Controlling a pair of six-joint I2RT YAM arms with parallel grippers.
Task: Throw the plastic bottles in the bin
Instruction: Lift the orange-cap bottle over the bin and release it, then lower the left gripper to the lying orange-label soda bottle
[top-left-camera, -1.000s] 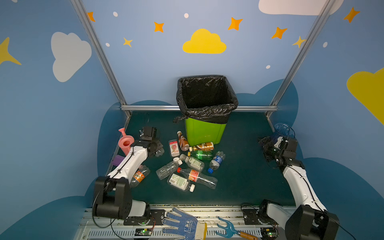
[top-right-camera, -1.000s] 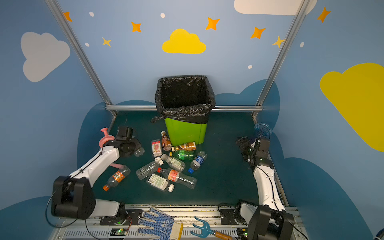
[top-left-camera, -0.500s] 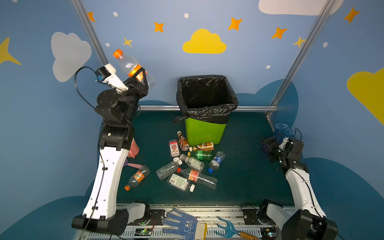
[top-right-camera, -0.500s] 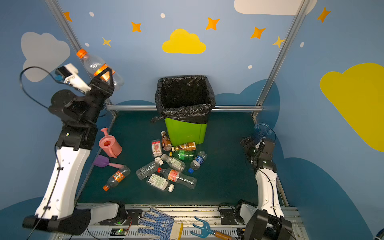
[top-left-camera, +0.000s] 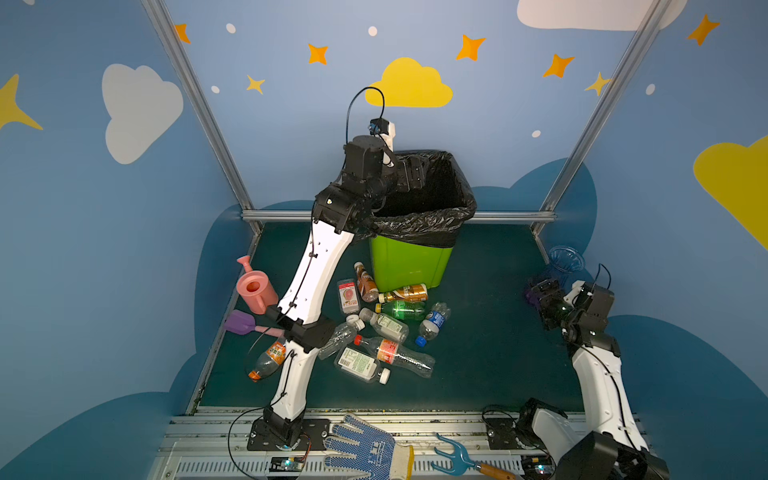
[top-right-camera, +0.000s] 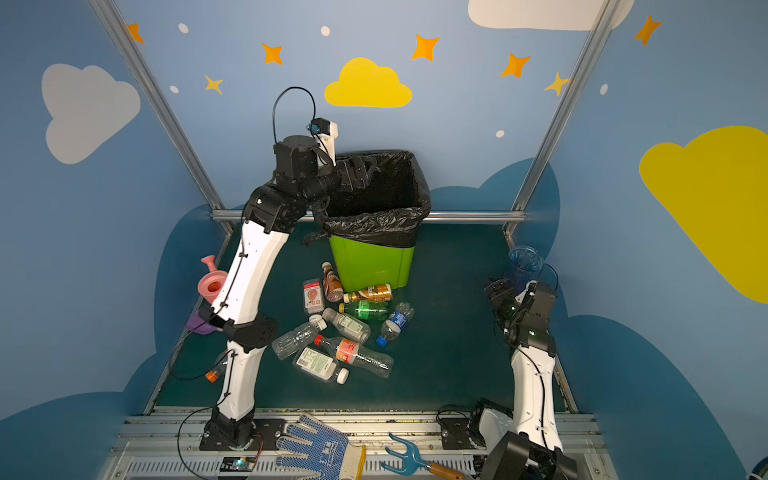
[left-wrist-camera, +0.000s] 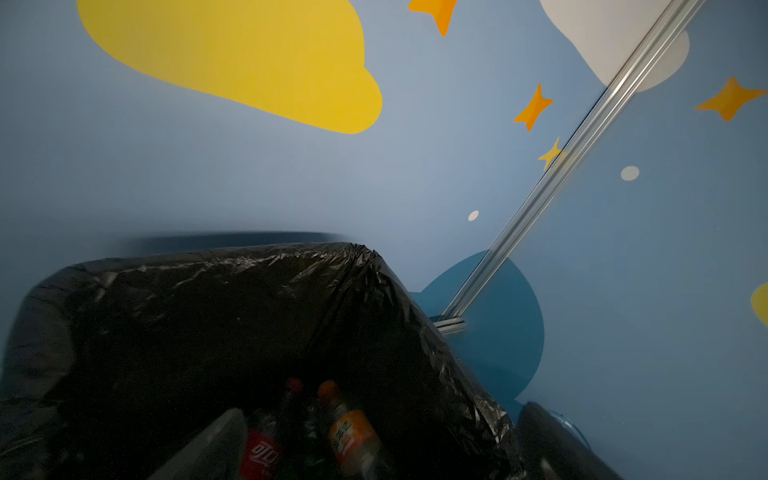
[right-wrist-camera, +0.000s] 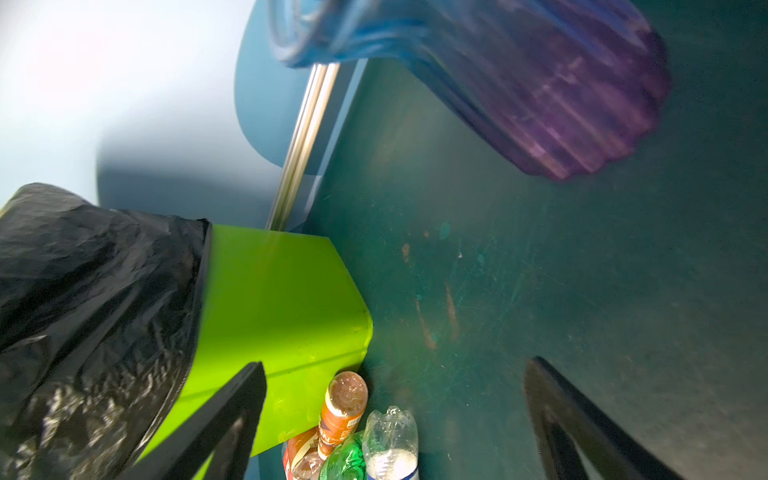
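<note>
L tool over bin, jaws apart. R tool, at right, likewise apart. Bottles litter counter.

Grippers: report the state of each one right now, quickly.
Left gripper: open over the bin, holding nothing.
Right gripper: open, holding nothing.
</note>
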